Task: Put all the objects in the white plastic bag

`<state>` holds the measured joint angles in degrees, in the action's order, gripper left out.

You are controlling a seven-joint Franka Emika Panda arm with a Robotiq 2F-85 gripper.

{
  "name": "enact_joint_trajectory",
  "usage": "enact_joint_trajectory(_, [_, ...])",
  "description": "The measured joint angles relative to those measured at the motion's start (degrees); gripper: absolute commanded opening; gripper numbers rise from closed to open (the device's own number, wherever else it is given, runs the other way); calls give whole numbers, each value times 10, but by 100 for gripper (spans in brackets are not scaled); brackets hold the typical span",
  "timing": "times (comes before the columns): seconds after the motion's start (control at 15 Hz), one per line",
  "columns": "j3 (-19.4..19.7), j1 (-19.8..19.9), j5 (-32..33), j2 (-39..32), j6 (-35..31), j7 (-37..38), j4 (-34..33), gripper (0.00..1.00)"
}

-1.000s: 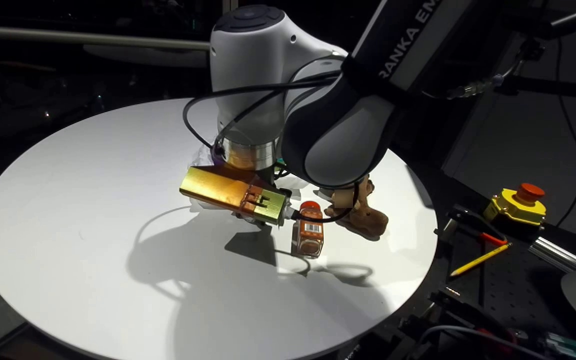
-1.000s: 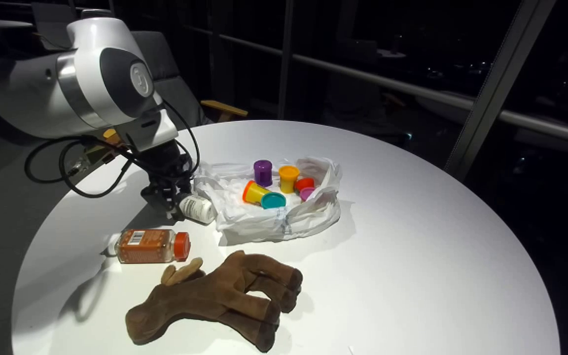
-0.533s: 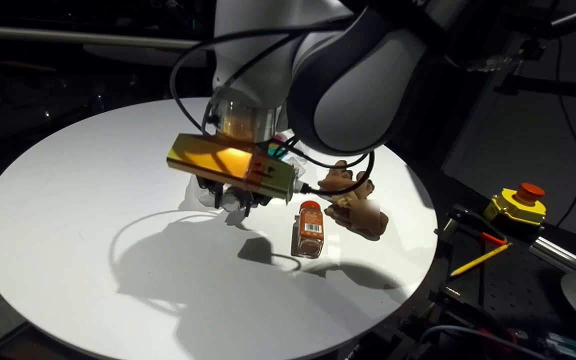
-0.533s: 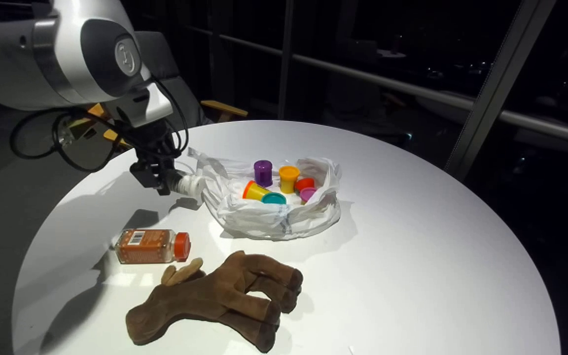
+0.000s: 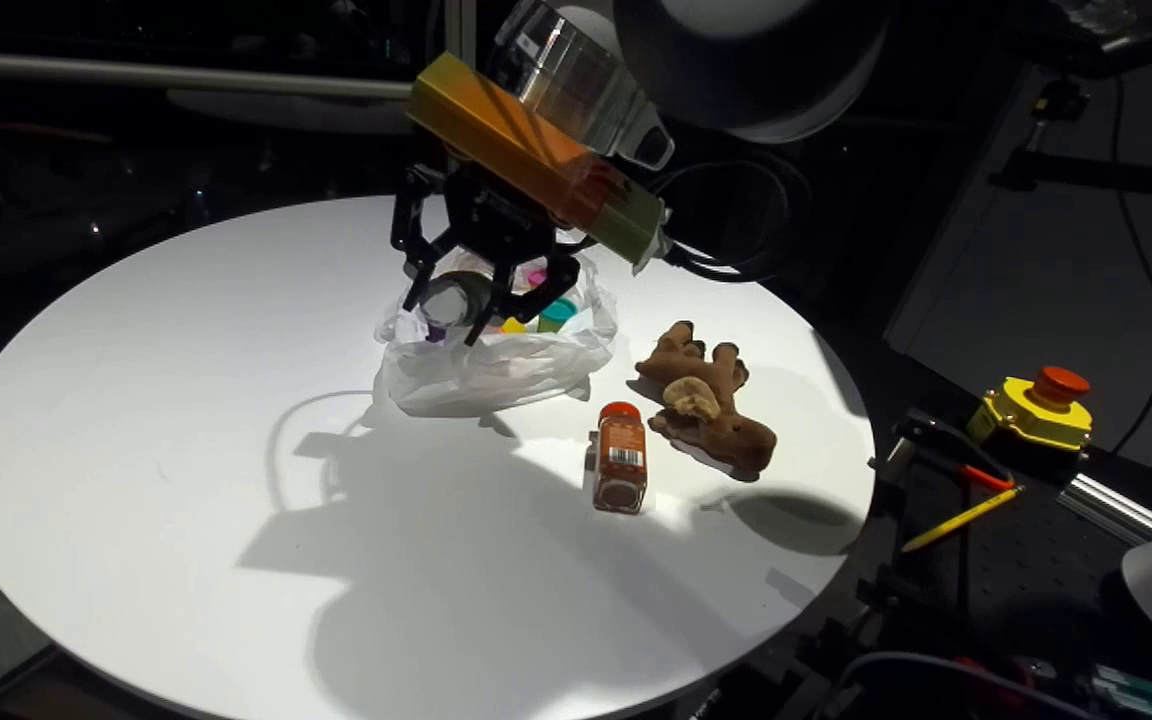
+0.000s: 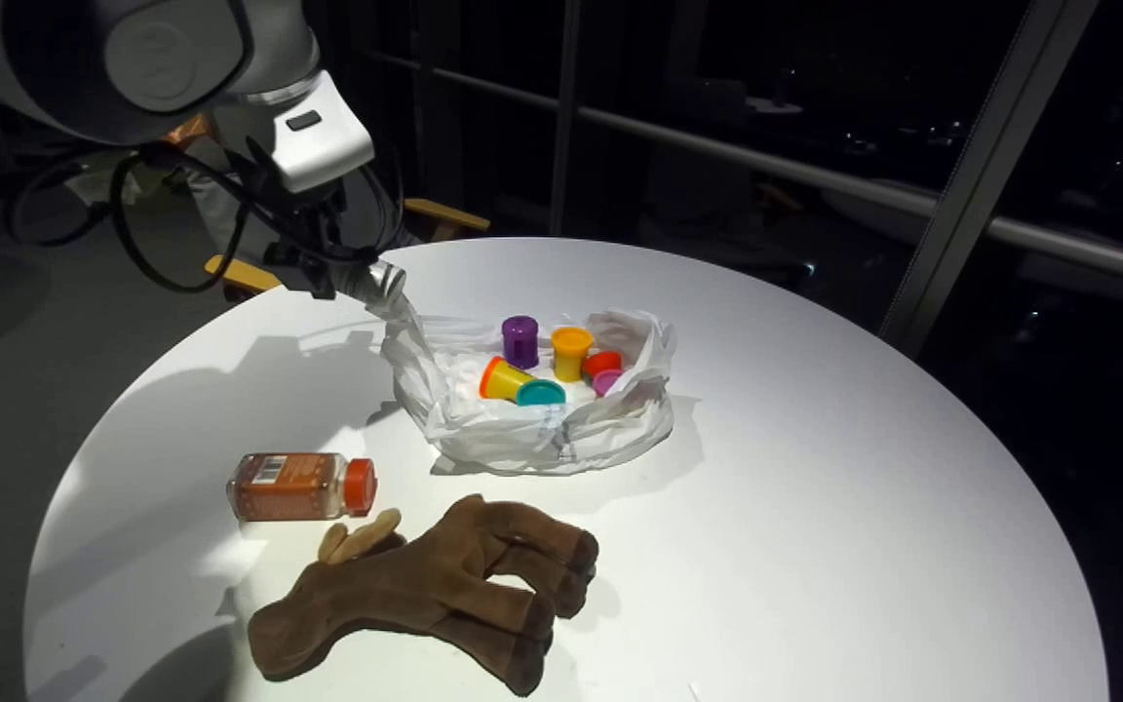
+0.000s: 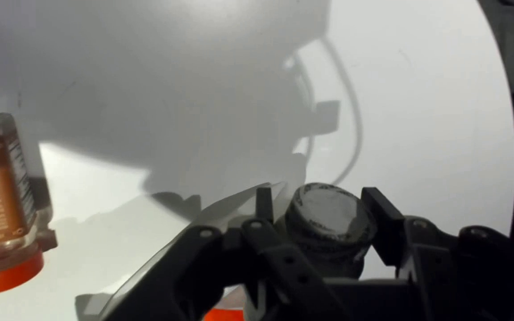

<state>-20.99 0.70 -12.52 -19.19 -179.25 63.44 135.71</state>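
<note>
- Leftmost in an exterior view, my gripper (image 5: 443, 318) pinches a white container (image 5: 447, 304), raised off the table (image 5: 166, 470).
- Next I see the white plastic bag (image 5: 481, 375), mouth open, colourful cups (image 5: 557, 314) inside.
- Then an orange-labelled jar (image 5: 622, 455) lies on its side.
- Right of that lies a brown plush animal (image 5: 724, 428).

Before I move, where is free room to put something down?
In an exterior view, the table is bare right of the bag and brown toy; in an exterior view, also left of the red-capped bottle. Crowded: between bag, toy and bottle, and at the bag's edge, where the gripper holds a white container.
</note>
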Motion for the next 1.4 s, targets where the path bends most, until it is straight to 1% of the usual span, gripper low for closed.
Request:
enact_joint_trajectory(0.13, [-87, 63, -83, -15, -24, -83, -11, 27])
enact_joint_trajectory(0.2, [-131, 100, -107, -28, -37, -118, -21, 27])
enact_joint_trajectory(0.27, [-170, 140, -115, -41, -54, -143, -28, 27])
enact_joint_trajectory(0.4, [-238, 224, -112, -70, -87, -183, -31, 27])
enact_joint_trajectory(0.53, [-305, 315, -97, -110, -114, -206, -31, 27])
enact_joint_trajectory(0.73, [-401, 441, -44, -198, -153, -213, -20, 27])
enact_joint_trajectory(0.87, [-456, 520, 0, -264, -172, -218, 3, 27])
enact_joint_trajectory(1.0, [-490, 588, 56, -327, -175, -219, 32, 27])
enact_joint_trajectory(1.13, [-496, 634, 111, -389, -171, -219, 55, 27])
enact_joint_trajectory(1.27, [-486, 658, 156, -451, -144, -223, 63, 27])
enact_joint_trajectory(1.4, [-467, 658, 153, -504, -96, -260, 53, 27])
